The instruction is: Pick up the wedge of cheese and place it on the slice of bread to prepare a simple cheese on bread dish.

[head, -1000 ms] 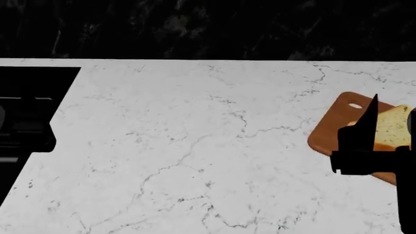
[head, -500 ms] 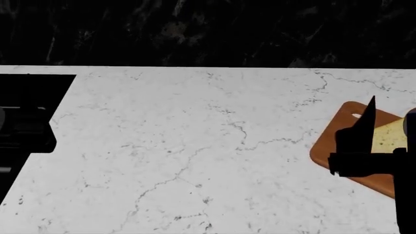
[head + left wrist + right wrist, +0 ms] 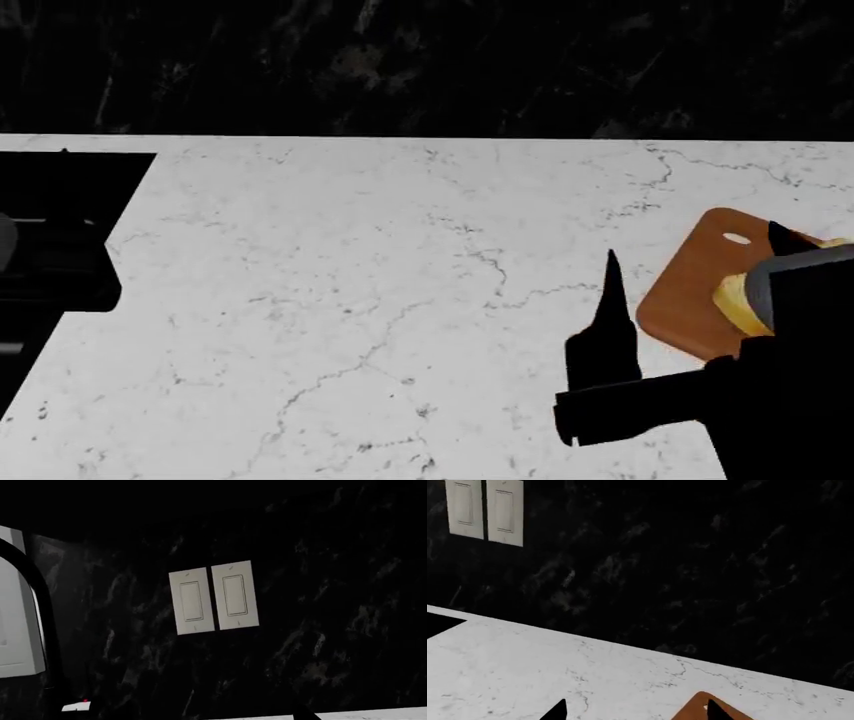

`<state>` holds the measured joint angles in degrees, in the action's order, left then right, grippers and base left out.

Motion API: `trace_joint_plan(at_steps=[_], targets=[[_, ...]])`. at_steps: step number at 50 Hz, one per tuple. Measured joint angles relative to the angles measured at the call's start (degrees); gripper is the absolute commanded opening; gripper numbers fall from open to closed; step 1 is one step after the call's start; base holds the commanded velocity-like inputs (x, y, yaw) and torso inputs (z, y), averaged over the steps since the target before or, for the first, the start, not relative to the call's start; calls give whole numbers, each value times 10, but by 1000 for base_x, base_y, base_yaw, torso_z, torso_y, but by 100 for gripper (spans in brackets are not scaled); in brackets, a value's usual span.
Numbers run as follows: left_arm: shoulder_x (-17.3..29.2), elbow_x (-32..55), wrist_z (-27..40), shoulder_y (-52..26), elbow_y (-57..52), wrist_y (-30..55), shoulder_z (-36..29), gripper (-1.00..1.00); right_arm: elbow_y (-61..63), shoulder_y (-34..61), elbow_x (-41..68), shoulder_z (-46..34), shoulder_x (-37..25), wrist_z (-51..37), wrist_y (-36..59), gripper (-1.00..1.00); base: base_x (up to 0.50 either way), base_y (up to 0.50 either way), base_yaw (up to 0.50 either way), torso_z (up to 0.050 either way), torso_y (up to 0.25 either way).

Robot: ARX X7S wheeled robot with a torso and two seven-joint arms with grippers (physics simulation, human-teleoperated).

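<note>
The right hand point(image 3: 687, 265) hangs over the white marbled worktop point(image 3: 360, 300) at the right of the head view, its two dark pointed fingers spread wide with nothing between them; one fingertip point(image 3: 613, 262) stands over bare worktop, the other point(image 3: 777, 233) over the reddish-brown wooden board point(image 3: 683, 295). The right wrist view shows both tips low in the picture, well apart, with the board's corner point(image 3: 700, 711) near one of them. A small pale yellow patch point(image 3: 737, 300) shows on the board beside the arm's grey housing; it is the slice of bread, the arm hiding the rest. The left hand is at the left edge of the head view; its wrist camera faces the dark wall with two white switch plates point(image 3: 213, 600) and a black curved faucet point(image 3: 37, 605).
</note>
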<state>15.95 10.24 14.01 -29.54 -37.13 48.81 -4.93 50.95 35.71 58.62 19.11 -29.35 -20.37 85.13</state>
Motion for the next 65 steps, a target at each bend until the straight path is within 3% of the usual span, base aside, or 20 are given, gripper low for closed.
trace_joint_plan(at_steps=[11,24,36,54,65], targets=[[2,3,1,-8,-3,7,-1,100,-10,13,265,-18,-33,-130,2,100,0,0,0,0,0],[6,7,3,-20,-6,15,-1,100,-8,3,448,-102,-60,-202,-21,100,0,0,0,0,0],[6,9,5,-24,-4,17,-4,100,1,2,514,-156,-70,-223,-33,100,0,0,0,0,0],[8,11,8,-28,-2,15,-11,100,-4,17,529,-193,-76,-243,-47,100,0,0,0,0,0],[9,16,6,-27,-1,9,-11,100,-26,59,540,-257,-54,-233,-39,100,0,0,0,0,0]])
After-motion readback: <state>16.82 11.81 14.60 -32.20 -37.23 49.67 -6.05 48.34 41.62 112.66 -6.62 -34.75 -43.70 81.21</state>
